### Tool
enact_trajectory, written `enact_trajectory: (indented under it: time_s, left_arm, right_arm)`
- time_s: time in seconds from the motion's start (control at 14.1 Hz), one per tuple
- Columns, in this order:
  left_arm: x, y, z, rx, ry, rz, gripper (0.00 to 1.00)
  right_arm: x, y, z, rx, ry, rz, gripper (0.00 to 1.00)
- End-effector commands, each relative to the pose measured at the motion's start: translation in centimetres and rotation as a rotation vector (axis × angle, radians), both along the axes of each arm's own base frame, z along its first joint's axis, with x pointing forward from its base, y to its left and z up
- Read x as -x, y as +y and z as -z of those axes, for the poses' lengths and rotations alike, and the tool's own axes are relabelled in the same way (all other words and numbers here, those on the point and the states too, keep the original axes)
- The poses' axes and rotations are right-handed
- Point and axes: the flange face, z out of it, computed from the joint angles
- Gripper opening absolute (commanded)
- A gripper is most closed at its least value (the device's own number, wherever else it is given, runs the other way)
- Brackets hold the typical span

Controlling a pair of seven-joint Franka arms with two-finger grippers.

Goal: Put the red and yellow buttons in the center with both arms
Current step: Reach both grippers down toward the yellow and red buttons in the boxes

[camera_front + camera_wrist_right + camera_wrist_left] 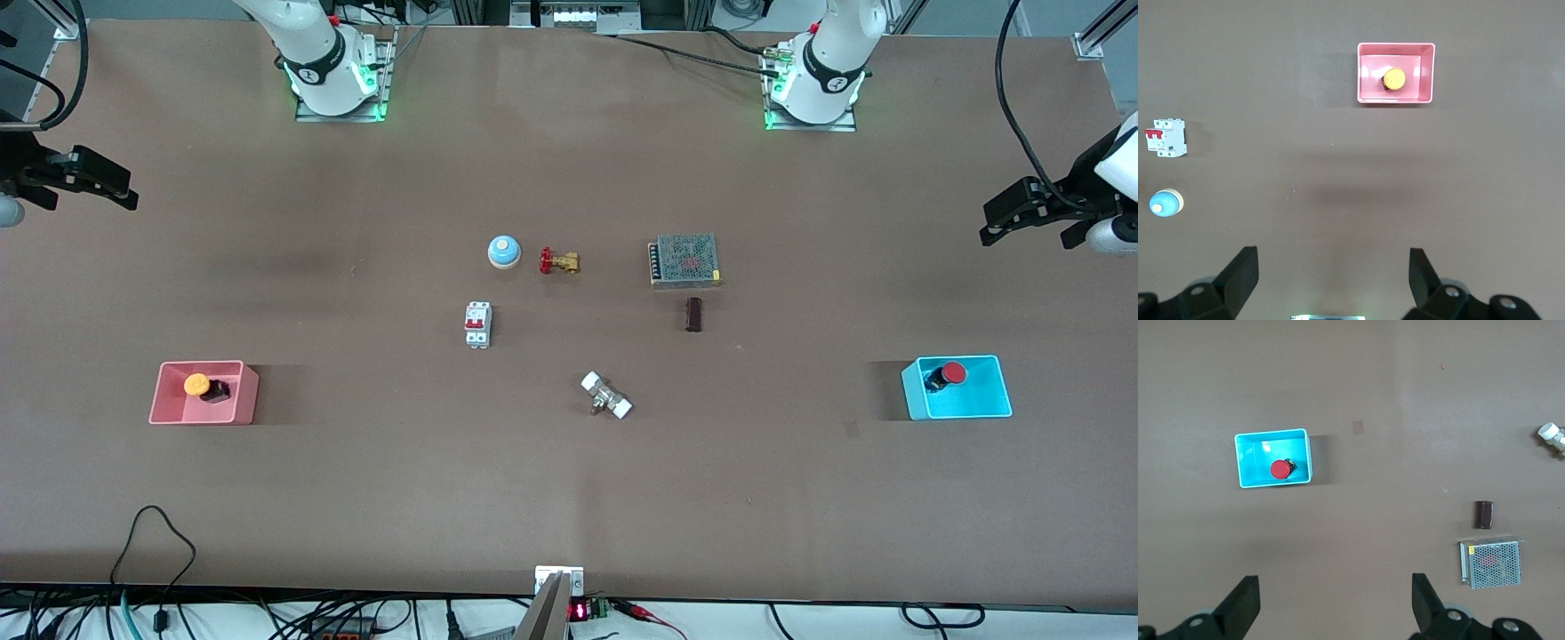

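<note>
The yellow button lies in the pink tray toward the right arm's end of the table; it also shows in the right wrist view. The red button lies in the cyan tray toward the left arm's end; it also shows in the left wrist view. My right gripper is open and empty, high over the table's edge at its end, apart from the pink tray. My left gripper is open and empty, high over its end, apart from the cyan tray. The center holds a cluster of objects.
Around the center stand a blue bell, a brass valve with a red handle, a white circuit breaker, a mesh power supply, a dark block and a white-ended fitting.
</note>
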Motion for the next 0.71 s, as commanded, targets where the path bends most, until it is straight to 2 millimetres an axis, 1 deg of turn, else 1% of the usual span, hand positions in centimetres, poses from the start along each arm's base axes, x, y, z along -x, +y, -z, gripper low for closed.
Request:
enact_trajectory:
  time_s: [0.0,0.14,0.28,0.35,0.43,0.5,0.57,0.64]
  left_arm:
    - [0.7,0.0,-0.2,-0.012,0.002,-0.005,1.00]
    - [0.7,0.0,-0.1,-0.012,0.005,-0.005,1.00]
    - [0.5,0.1,0.1,-0.011,0.004,-0.007,1.00]
    - [0.3,0.2,0.4,-0.011,0.005,-0.008,1.00]
    - [0.0,0.3,1.0,-0.009,0.016,-0.008,1.00]
    - [-0.3,0.4,1.4,-0.008,0.013,-0.007,1.00]
    - [-1.0,1.1,2.2,-0.007,0.005,-0.014,1.00]
    - [-1.7,1.6,3.1,-0.005,0.006,-0.014,1.00]
  right_arm:
    - [1.1,-0.1,-0.5,0.008,0.001,0.010,1.00]
    - [1.1,-0.1,-0.6,0.009,0.001,0.009,1.00]
    - [0.5,-0.1,0.3,0.011,0.007,0.010,1.00]
    - [-0.5,-0.3,1.7,0.015,0.018,0.012,1.00]
    - [-1.8,-0.6,3.4,0.020,0.015,0.015,1.00]
    - [-3.5,-1.1,5.7,0.028,0.013,0.021,1.00]
    - [-5.2,-1.2,8.2,0.037,0.008,0.015,1.00]
    - [-6.8,-1.9,10.6,0.043,-0.004,0.014,1.00]
